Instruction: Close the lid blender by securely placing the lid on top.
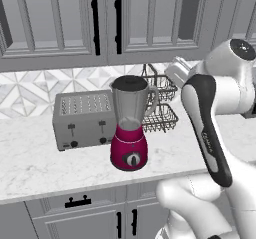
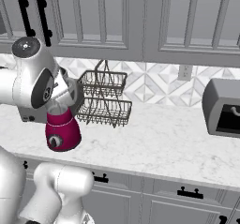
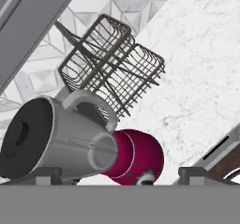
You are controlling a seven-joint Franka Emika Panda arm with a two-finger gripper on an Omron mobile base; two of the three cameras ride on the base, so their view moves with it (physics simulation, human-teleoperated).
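Fingers (image 3: 117,176) apart; blender (image 1: 130,125) upright, lidded.

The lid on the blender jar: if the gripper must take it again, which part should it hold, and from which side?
Probably the raised grip in the middle, coming straight down from above. The lid lies flat on top of the upright blender, and its edge looks too wide for two fingers to pinch across.

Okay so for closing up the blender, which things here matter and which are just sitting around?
For the job:
- blender, magenta base, clear jar
- lid, black, already on the jar's rim
- gripper, jaws apart, holding nothing

Just sitting there:
- toaster
- wire basket rack
- grey appliance at the right
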